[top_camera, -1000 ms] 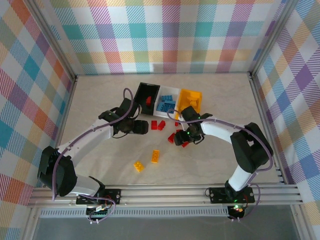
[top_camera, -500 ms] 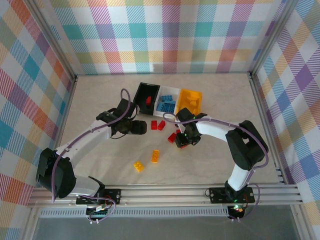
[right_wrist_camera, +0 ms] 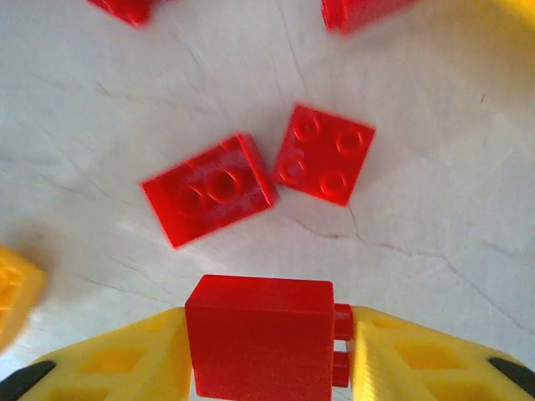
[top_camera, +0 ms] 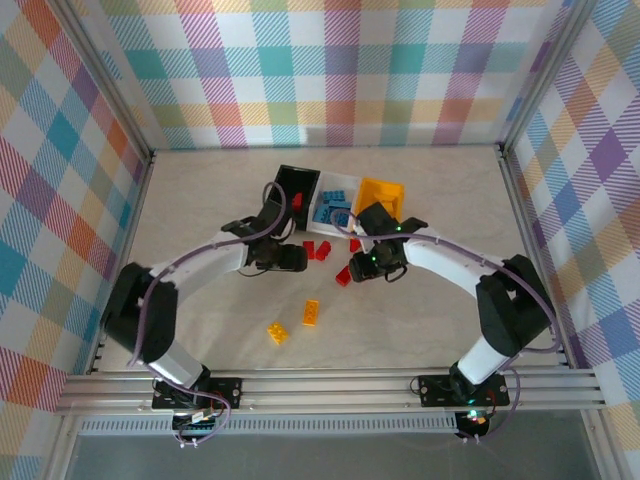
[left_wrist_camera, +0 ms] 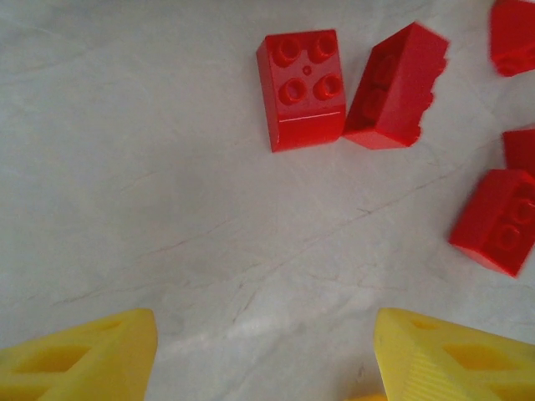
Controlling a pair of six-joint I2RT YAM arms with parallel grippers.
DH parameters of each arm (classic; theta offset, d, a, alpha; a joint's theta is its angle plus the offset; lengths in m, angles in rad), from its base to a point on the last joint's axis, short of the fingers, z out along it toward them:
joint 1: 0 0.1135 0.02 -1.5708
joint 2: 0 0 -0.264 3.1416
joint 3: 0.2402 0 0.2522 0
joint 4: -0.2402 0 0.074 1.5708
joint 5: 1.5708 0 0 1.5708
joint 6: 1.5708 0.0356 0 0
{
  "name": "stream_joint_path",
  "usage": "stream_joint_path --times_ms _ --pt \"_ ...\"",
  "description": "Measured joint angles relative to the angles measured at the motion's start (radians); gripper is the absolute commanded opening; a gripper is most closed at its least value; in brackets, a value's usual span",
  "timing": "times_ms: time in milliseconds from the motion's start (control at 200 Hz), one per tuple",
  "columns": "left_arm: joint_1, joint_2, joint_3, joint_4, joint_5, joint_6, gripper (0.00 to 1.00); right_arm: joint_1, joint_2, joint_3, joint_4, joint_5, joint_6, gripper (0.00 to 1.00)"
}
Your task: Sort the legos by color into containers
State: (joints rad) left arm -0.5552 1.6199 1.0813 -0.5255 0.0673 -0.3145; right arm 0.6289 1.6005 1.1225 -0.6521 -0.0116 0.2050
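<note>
The red brick [right_wrist_camera: 259,334] is smooth, lightly glossy plastic — the yellow fingers [right_wrist_camera: 109,363] matt plastic — the tabletop [right_wrist_camera: 435,225] smooth, marble-veined.

Robot test cell in a lab, seen from above. A pale, marble-look tabletop [top_camera: 200,200] is boxed in by bare aluminium frame posts [top_camera: 110,90] and walls [top_camera: 340,70] of pastel plaid cloth. Two white-and-black robot arms, the left arm [top_camera: 190,270] and the right arm [top_camera: 450,265], are bolted to a slotted metal rail [top_camera: 330,385] at the near edge. Small plastic bins [top_camera: 372,186] and loose legos [top_camera: 311,312] sit on the tabletop.
</note>
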Motion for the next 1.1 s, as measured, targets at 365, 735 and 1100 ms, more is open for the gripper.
stream_joint_path --times_ms 365,735,1100 --pt "-0.006 0.227 0.161 0.067 -0.006 -0.02 0.63 -0.039 -0.029 0.188 -0.023 -0.077 0.005 0.48" --pt "-0.008 0.354 0.283 0.086 -0.031 -0.035 0.34 -0.04 0.023 0.293 -0.046 -0.122 0.015 0.48" --pt "-0.008 0.341 0.245 0.111 -0.058 -0.036 0.38 -0.04 0.159 0.484 -0.045 -0.164 0.015 0.48"
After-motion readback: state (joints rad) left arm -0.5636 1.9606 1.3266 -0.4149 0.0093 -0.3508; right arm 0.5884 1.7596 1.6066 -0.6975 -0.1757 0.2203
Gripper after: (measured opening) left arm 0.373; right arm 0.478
